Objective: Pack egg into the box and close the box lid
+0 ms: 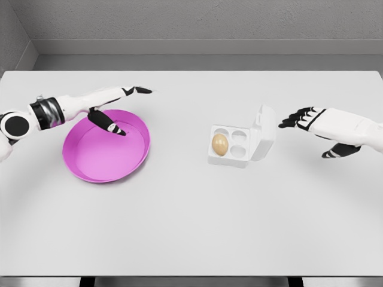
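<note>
The egg (219,144) is tan-brown, smooth and oval, standing on end in the near-left cup of the box (230,155). It fills that cup and rises a little above the tray's rim. The box is small and white, with four round cups in two rows; the other three cups are bare. Its lid (264,133) is open, hinged along the right side and tilted up and away to the right, so I see its inner face and rounded corners. The box sits on the white table (191,227), right of the middle.

My right hand (311,122) hovers just right of the lid, apart from it, palm down. Its black fingers (291,121) are stretched out toward the lid, and the thumb hangs lower; it holds nothing.

Well left of the box lies a shallow round magenta dish (90,162), with nothing inside. My left hand (116,104) reaches over its far rim, fingers straight and pointing right, thumb angled down over the dish's inside. It grips nothing, and I cannot tell whether the thumb touches the dish
</note>
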